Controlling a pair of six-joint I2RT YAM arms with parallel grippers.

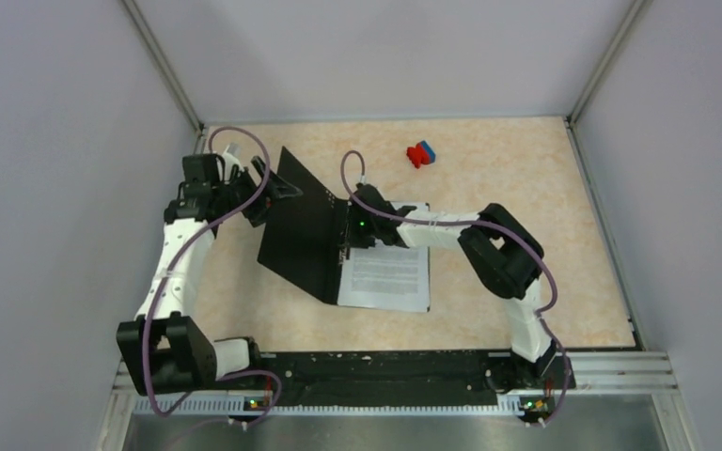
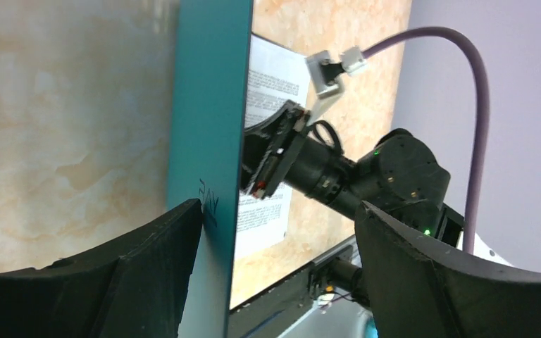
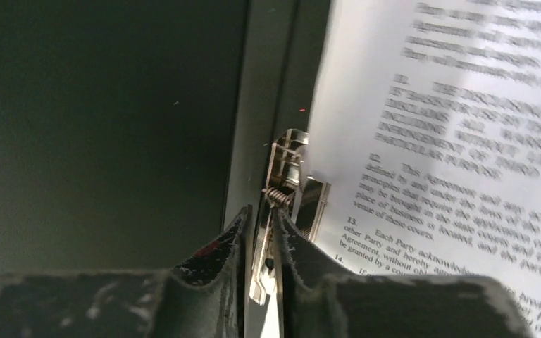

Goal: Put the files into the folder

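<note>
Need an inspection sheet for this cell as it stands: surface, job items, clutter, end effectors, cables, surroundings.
Surface: beige marbled tabletop, no damage seen.
Job's things: folder open, black inside showing, left cover raised on edge; files lie flat right of the spine, one edge at the clip.
Clutter: small red-and-blue object at the far side, apart from the folder.
End effectors: left end effector open, raised cover between its fingers; right end effector closed on the spring clip at the spine.
Cables: purple cables loop off both arms; no snag seen.
Surroundings: grey walls on three sides, metal rail at the near edge.
</note>
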